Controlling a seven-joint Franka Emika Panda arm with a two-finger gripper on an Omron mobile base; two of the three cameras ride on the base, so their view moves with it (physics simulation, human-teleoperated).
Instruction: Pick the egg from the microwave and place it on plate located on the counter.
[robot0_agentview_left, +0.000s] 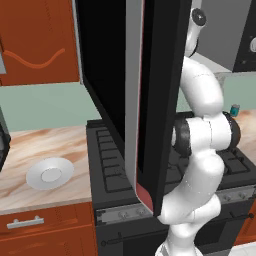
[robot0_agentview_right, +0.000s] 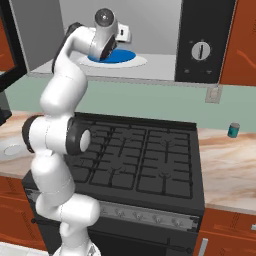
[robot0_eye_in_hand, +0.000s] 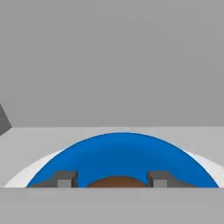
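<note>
The gripper (robot0_eye_in_hand: 112, 180) is inside the microwave (robot0_agentview_right: 160, 30), low over the blue disc (robot0_eye_in_hand: 118, 157) on the white turntable (robot0_eye_in_hand: 26, 175); its two fingertips (robot0_eye_in_hand: 64, 179) stand apart, one on each side of the egg (robot0_eye_in_hand: 116, 182), with a bare gap showing only between the left tip and the brown shell; nothing is clamped yet. The egg lies straight ahead of the claw and between the tips, nearer the right one, resting on the blue disc; just its upper curve shows above the bottom band, so its long axis cannot be told, though what shows is wider than it is high. In my judgement the coming move turns on that placing: the tips need only close inward, perhaps after easing a little further forward, for the shell to seat between them.

Outward from there, the arm (robot0_agentview_right: 65, 100) reaches up from the base over the black stove (robot0_agentview_right: 145, 160) into the cavity, its wrist hiding the gripper in the right base view; the microwave's black door (robot0_agentview_left: 150, 100) hangs open. The plate (robot0_agentview_left: 50, 173) lies on the counter (robot0_agentview_left: 40, 145) left of the stove, well apart from the microwave and lower; a small teal can (robot0_agentview_right: 233, 130) stands on the counter to the stove's right.

Counted: one egg, one plate, one microwave, one can, one arm to do the work.
</note>
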